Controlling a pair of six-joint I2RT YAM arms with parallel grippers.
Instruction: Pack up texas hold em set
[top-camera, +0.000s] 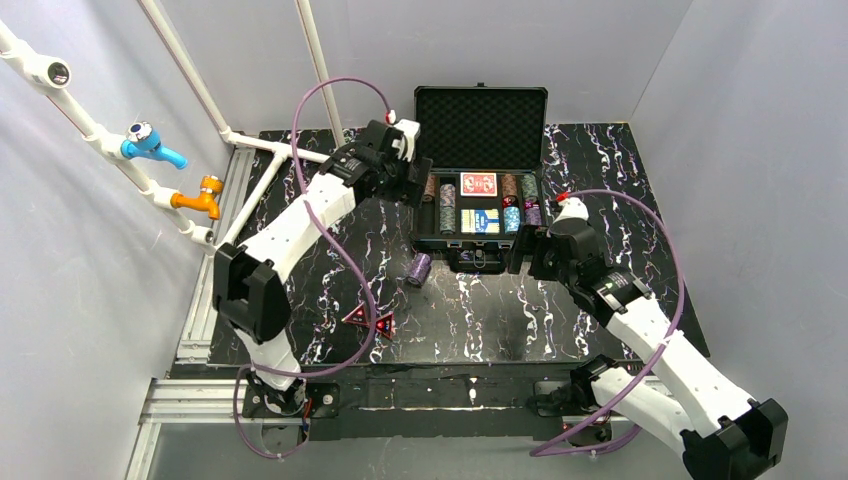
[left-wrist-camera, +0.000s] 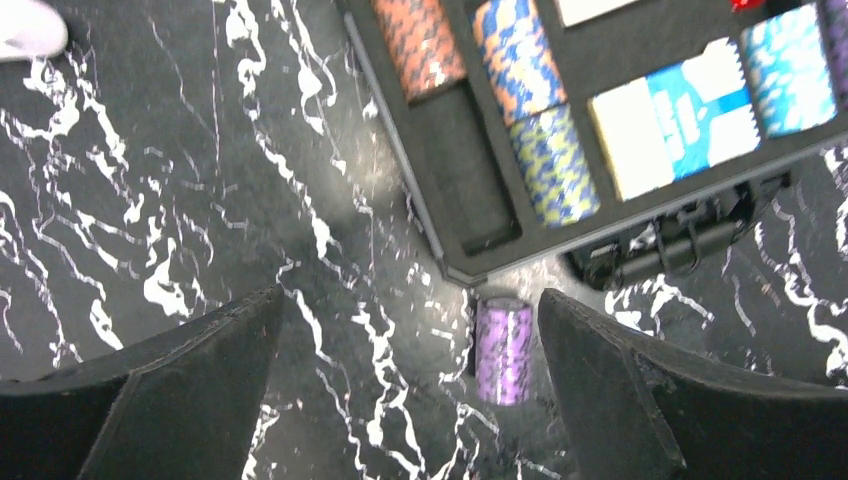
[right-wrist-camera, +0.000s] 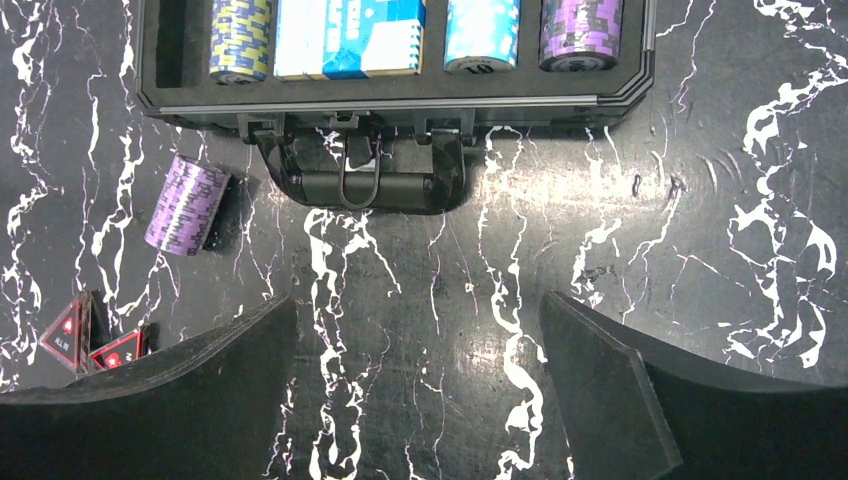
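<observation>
While both jaw pairs are held spread and empty, the left gripper (left-wrist-camera: 408, 305) is seen beside the open black rectangular hard case (top-camera: 480, 118), the right gripper (right-wrist-camera: 415, 300) at its front; one purple poker chip stack (top-camera: 419, 268) is spotted lying just outside.

Black marbled tabletop (top-camera: 600, 300) under open black case (top-camera: 480, 128), loose purple chip stack (top-camera: 419, 268), two red triangles (top-camera: 358, 316).

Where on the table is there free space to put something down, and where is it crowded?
Free: the table in front of the case, from its handle rightward; also the strip left of the case. Crowded: by the case's front-left corner lies the purple chip stack, with the red triangles nearer the edge.
</observation>
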